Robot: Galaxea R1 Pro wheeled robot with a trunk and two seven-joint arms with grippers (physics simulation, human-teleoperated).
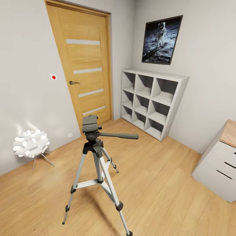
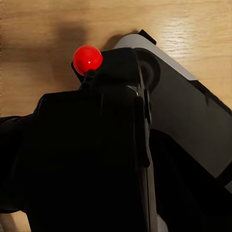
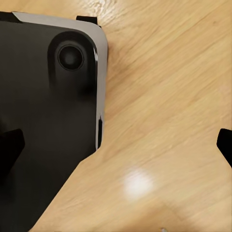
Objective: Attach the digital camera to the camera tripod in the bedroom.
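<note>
Tripod (image 1: pixel 96 164) upright on wood floor (image 1: pixel 164 183), head bare, handle toward shelf unit (image 1: pixel 152 101). Digital camera (image 2: pixel 96 154), red dot up, clenched in left gripper. Right gripper (image 3: pixel 116 145) released, fingers spread over floor.

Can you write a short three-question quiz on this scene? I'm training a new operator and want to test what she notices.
1. True or false: the tripod already carries a camera on its head.
2. Which stands nearest the door? A) the cube shelf B) the drawer unit C) the astronaut picture
3. In the left wrist view, what colour is the round dot on the black camera close to the lens?

Key
1. False: the mounting plate is bare.
2. A
3. Red
</note>
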